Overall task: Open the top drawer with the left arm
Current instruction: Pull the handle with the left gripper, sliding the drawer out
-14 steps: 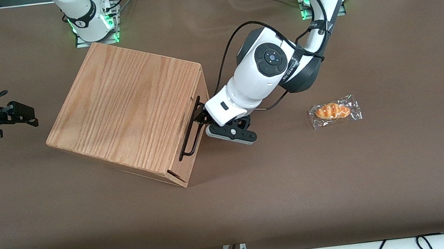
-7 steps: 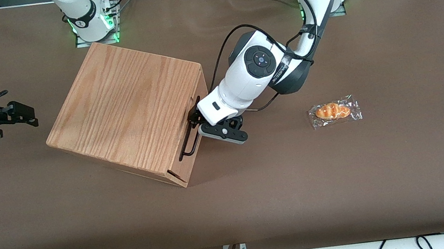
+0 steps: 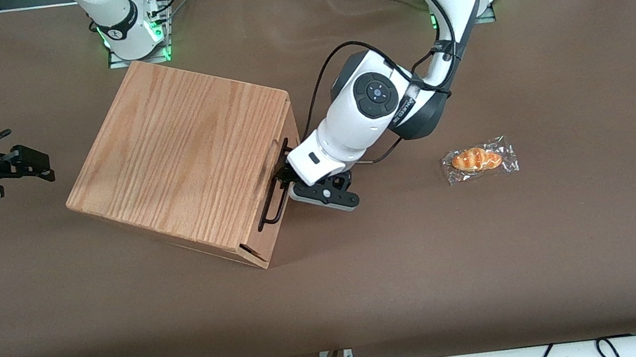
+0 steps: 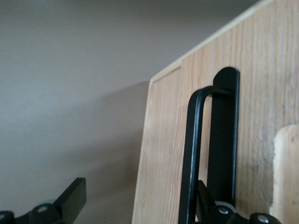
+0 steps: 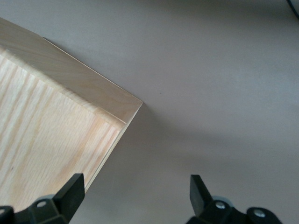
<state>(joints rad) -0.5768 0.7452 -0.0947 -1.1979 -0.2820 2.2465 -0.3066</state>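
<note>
The wooden box [image 3: 185, 160] stands on the brown table, turned at an angle. The top drawer's front [image 4: 163, 154] faces the left arm and sits flush with the box. Its thin black bar handle [image 3: 273, 186] runs across that front and also shows in the left wrist view [image 4: 192, 154]. My left arm's gripper [image 3: 284, 178] is open, right in front of the drawer at the handle. In the left wrist view the gripper [image 4: 140, 203] has the bar between its fingers, close against one finger [image 4: 209, 210]. The other finger [image 4: 71, 199] is out over the table.
A wrapped bread roll [image 3: 478, 159] lies on the table toward the working arm's end, apart from the box. The brown table mat [image 3: 429, 262] stretches wide nearer the front camera. Cables hang along the table's front edge.
My left arm's wrist has barely moved, keeping the gripper around the handle. The drawer and box have not moved.
</note>
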